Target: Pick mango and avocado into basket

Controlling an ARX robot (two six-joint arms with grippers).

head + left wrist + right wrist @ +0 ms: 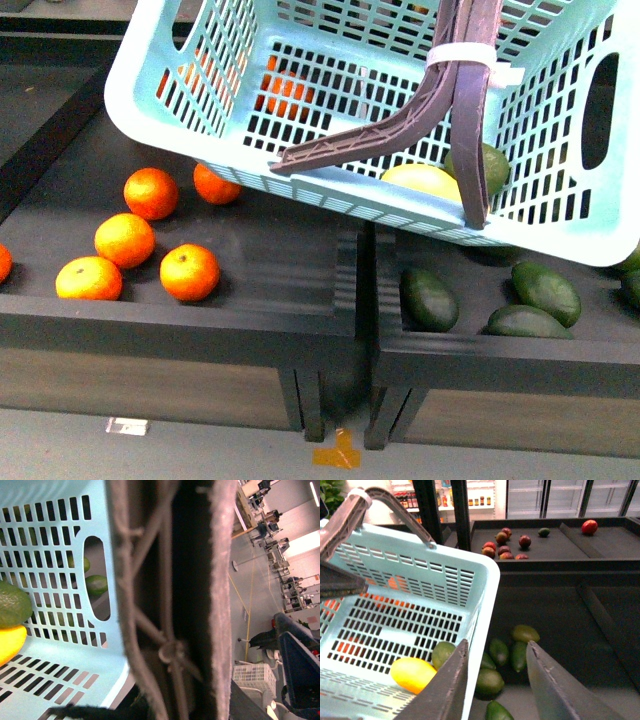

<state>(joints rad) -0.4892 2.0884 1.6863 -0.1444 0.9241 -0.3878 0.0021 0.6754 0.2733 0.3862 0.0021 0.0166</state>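
Note:
The turquoise basket (pixel 330 205) hangs tilted above the dark shelves, held up by its brown handles (pixel 462 95). My left gripper (pixel 175 675) is shut on a handle (pixel 165 595), which fills the left wrist view. Inside the basket lie the yellow mango (pixel 425 180) and, touching it, the dark green avocado (pixel 492 165). The right wrist view shows both on the slotted floor: mango (pixel 412 674), avocado (pixel 442 652). My right gripper (pixel 495 680) is open and holds nothing. It hovers over the basket's rim (pixel 487 580) and the bin beside it.
Several oranges (pixel 125 240) lie in the left bin and several loose avocados (pixel 545 290) in the right bin, under the basket. A raised divider (pixel 362 290) separates the bins. A further bin holds dark red fruit (pixel 505 545).

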